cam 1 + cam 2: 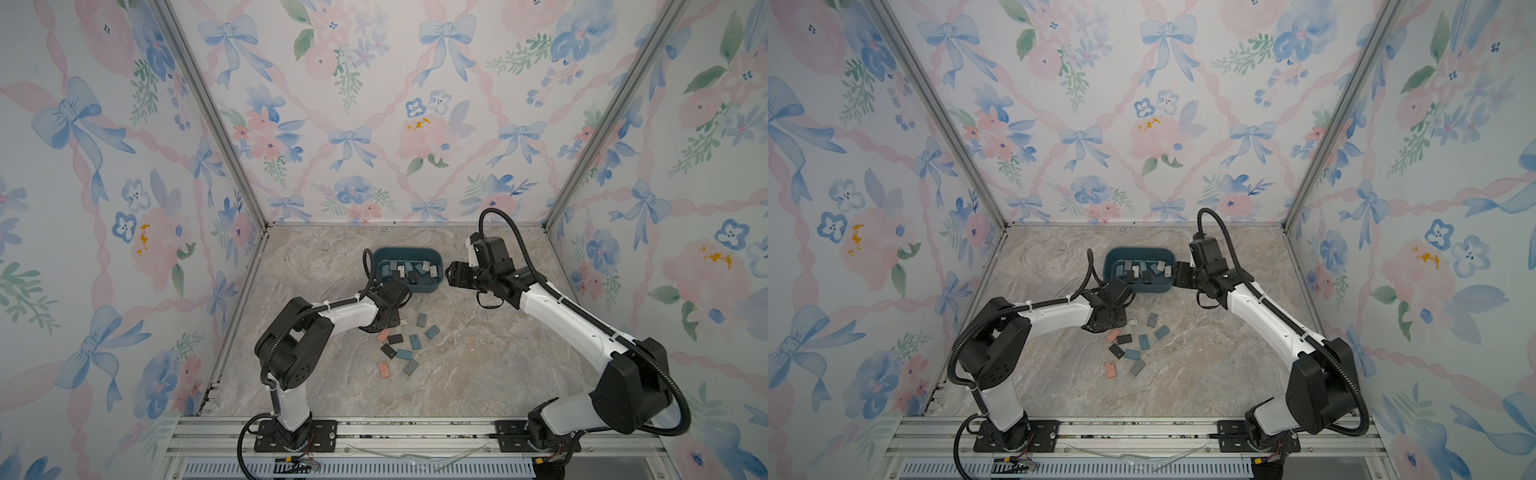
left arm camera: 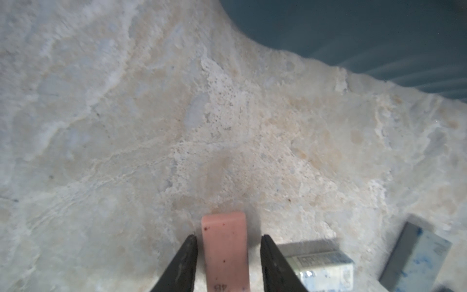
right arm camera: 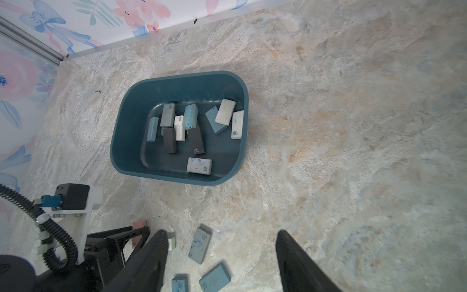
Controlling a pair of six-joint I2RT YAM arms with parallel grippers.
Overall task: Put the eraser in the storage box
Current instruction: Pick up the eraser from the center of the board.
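There it was, a "4B" stamp on the pink eraser (image 2: 223, 250). Inside the storage box (image 3: 126, 151), "4B" showed on a black eraser (image 3: 195, 140) and a white eraser (image 3: 199, 166).
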